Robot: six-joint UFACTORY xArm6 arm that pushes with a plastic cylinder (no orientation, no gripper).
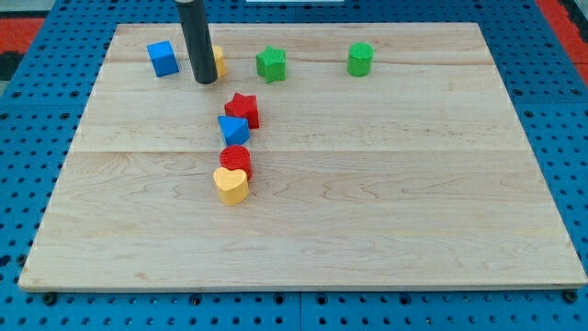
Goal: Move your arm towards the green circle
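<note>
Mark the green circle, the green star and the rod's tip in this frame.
green circle (360, 59), camera view, on its top face.
green star (271, 62), camera view, on its top face.
my tip (205, 81), camera view, at the rod's very end.

My tip (205, 81) is standing near the worktop's (367, 202) top-left, the circle (360, 59) lying well to its right.

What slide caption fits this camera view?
My tip rests near the board's top left, far left of the green circle.
</note>
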